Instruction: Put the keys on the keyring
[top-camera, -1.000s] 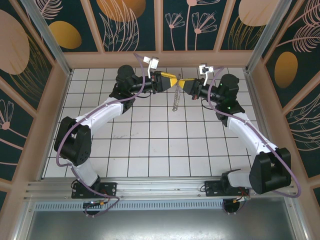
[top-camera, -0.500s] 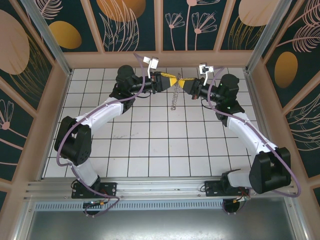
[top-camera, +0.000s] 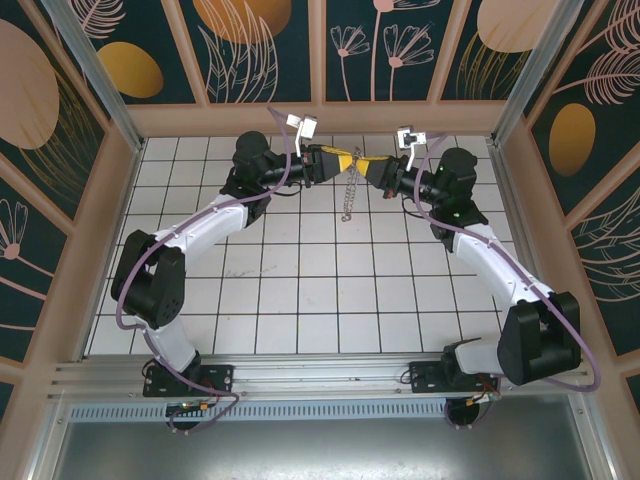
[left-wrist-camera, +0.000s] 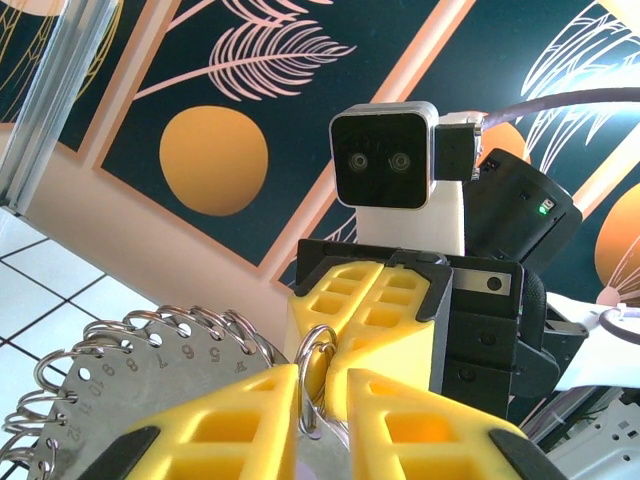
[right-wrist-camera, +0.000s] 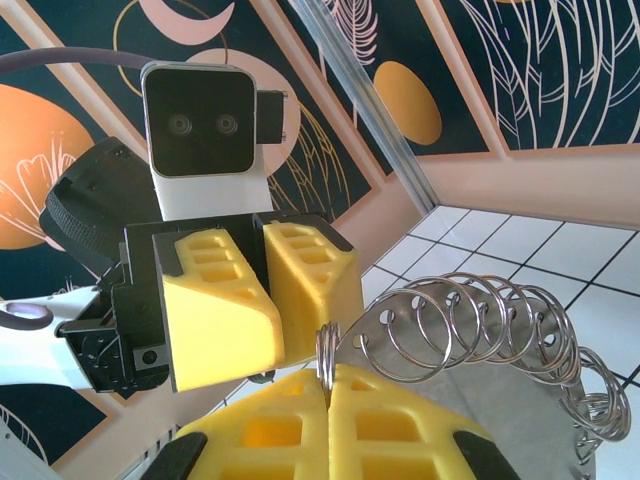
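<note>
While raised above the far rows of the white tiled desk (top-camera: 300, 290), meeting tip to tip: left gripper (top-camera: 348, 160) reaching in from the left, right gripper (top-camera: 363, 165) from the right. Hanging down from that meeting point, edge-on to the overhead camera: keyring (top-camera: 349, 195), looking like a short dangling chain.

From the left wrist camera: yellow jaws of the left gripper slightly open around one small wire ring (left-wrist-camera: 318, 350) at the keyring's rim. Directly opposite, yellow jaws of the right gripper pressed together over the top of what looks like that same ring. To the left, the keyring's flat grey face, stamped with numbers and fringed with many more wire loops.

From the right wrist camera: right jaws clamped on the thin ring, standing upright in the seam between them. Just beyond, left jaws facing back. To the right, a coil-like row of loops curving along the keyring's edge. Behind it all, dark wall panels (top-camera: 250, 50) with orange discs and pale leaves.
</note>
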